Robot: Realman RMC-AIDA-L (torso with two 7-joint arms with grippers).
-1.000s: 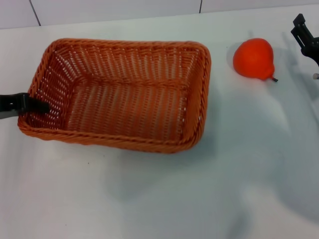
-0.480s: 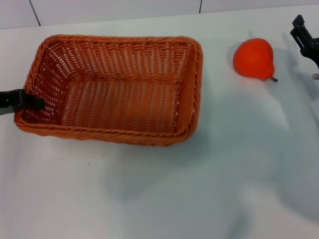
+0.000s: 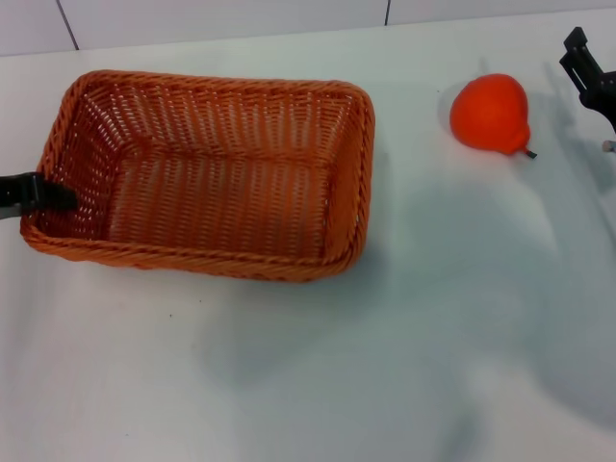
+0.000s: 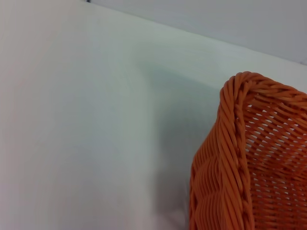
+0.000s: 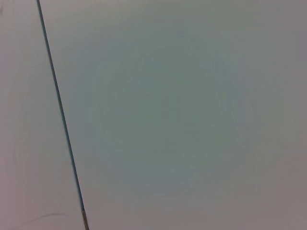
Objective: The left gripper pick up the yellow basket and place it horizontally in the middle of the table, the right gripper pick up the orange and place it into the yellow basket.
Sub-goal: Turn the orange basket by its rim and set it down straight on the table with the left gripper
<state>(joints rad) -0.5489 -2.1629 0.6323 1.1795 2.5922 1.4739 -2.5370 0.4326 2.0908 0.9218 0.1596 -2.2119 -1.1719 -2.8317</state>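
No readable text, labels, brands or numbers in any view. The yellow basket [image 3: 202, 173] is bare wicker weave, the orange [image 3: 491, 114] has plain skin, and the desk [image 3: 318, 375] is unmarked white. The right wrist view shows only a blank pale surface with one thin dark line across it, no print.

The yellow basket [image 3: 207, 178] fills the left half of the table [image 3: 318, 375] and its woven walls block any low pass there. The left gripper [image 3: 34, 192] touches its left short wall, so this side is occupied. Between the basket's right wall and the orange [image 3: 492, 114] a bare strip is free. The right gripper [image 3: 589, 72] stands just beside the orange, at the right edge. The whole near part of the table is open.
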